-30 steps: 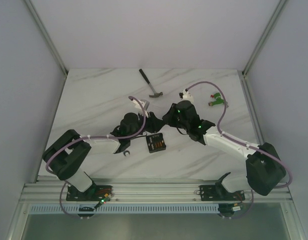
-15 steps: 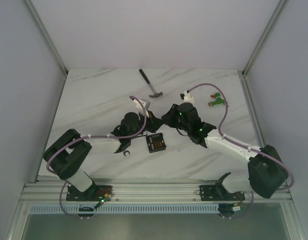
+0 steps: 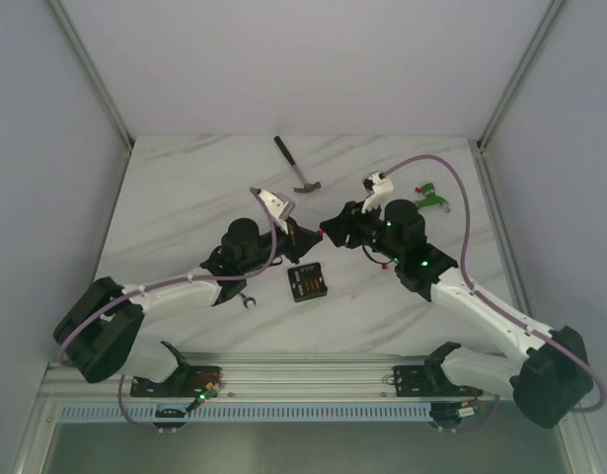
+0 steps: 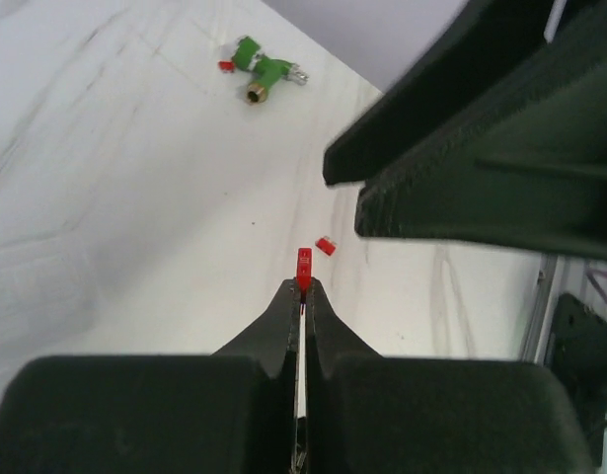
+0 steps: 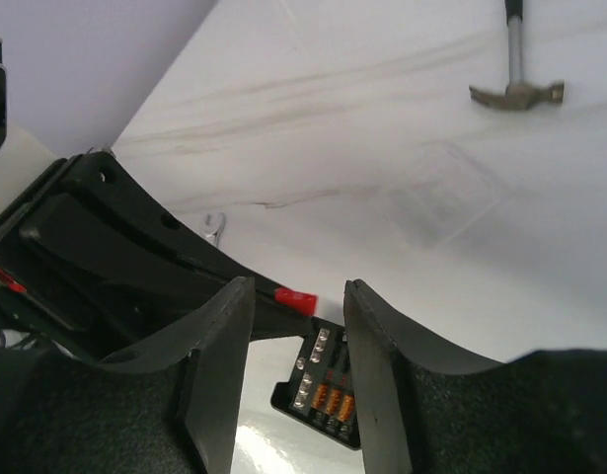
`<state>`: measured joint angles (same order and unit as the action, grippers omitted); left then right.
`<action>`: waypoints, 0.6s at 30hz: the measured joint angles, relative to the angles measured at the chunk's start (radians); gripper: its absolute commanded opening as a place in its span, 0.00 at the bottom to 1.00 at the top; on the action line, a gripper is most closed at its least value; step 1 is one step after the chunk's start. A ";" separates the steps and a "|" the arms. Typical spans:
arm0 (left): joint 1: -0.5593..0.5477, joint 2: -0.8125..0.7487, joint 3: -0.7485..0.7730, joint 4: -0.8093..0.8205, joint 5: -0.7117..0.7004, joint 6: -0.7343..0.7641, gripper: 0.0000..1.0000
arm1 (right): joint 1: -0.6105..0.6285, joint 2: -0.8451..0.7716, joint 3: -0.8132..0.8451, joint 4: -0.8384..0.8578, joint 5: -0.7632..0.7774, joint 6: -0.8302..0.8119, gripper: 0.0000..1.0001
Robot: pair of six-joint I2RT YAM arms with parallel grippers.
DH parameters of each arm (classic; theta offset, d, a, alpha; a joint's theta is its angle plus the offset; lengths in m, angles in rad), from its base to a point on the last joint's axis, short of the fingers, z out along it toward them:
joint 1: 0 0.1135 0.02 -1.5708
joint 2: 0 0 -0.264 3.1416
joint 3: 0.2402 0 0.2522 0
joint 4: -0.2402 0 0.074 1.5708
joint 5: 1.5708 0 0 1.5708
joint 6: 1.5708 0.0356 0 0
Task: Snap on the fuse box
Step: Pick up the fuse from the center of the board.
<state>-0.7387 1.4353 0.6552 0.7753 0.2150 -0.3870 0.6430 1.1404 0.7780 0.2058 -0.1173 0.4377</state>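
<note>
White marble table (image 3: 175,207) with grey veins, pale walls (image 3: 303,59) on three sides. Nearest, one black fuse box (image 3: 307,282) lies flat on the table, just nearer than both pincer tips and apart from them, with orange fuses showing in its top. One small wrench (image 3: 249,301) lies under the left arm. Beyond the box, the left pincer (image 4: 301,296) is pressed together on one red fuse (image 4: 303,262). The right pincer (image 5: 298,296) faces it tip to tip, jaws apart, gripping nothing. Under the right arm lies a second fuse (image 4: 326,245). Farther off are one hammer (image 3: 299,170) beyond the left pincer, one green connector (image 3: 433,199) beyond the right, and a third fuse (image 4: 225,66) beside it.
</note>
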 measured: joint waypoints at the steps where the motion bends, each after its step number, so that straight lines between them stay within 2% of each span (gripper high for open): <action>1: 0.001 -0.023 0.000 -0.019 0.020 0.022 0.00 | -0.016 -0.020 0.000 -0.002 -0.037 -0.034 0.48; 11: 0.005 -0.190 0.023 -0.182 0.256 0.212 0.00 | -0.131 -0.106 0.000 -0.066 -0.424 -0.335 0.46; 18: 0.005 -0.208 0.056 -0.247 0.361 0.265 0.00 | -0.142 -0.173 0.000 -0.131 -0.584 -0.475 0.45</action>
<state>-0.7341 1.2278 0.7109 0.5282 0.5758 -0.1219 0.5007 0.9676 0.7784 0.0746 -0.7013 -0.0372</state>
